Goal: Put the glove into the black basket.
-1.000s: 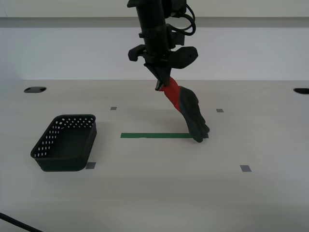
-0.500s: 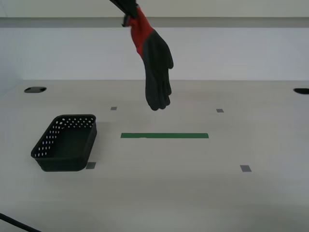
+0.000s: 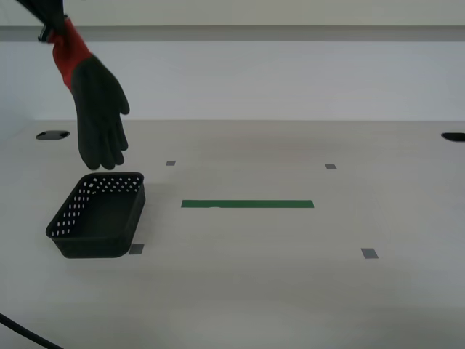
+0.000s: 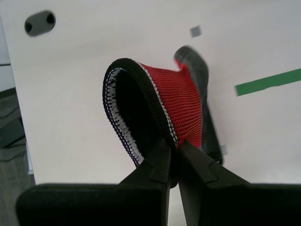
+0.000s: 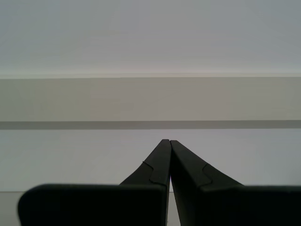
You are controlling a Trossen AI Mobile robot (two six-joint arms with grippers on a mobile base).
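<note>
The glove (image 3: 96,109) hangs in the air at the exterior view's upper left, dark grey fingers down, red wrist up. Its fingertips are just above the far edge of the black basket (image 3: 98,214), which stands on the table at the left. My second gripper (image 4: 173,149) is shut on the glove's red wrist and black-and-white cuff (image 4: 155,103). In the exterior view only the tip of that gripper (image 3: 49,20) shows at the top left corner. My first gripper (image 5: 169,142) is shut and empty, facing a wall, and is out of the exterior view.
A green tape strip (image 3: 247,204) lies mid-table. Small grey tape squares (image 3: 370,253) mark the table. Dark cable holes sit at the far left (image 3: 52,134) and far right (image 3: 453,137). A black cable (image 3: 22,333) crosses the near left corner.
The glove was lifted off the table near the green strip, then carried up and to the exterior view's left. It now hangs over the basket's far edge.
</note>
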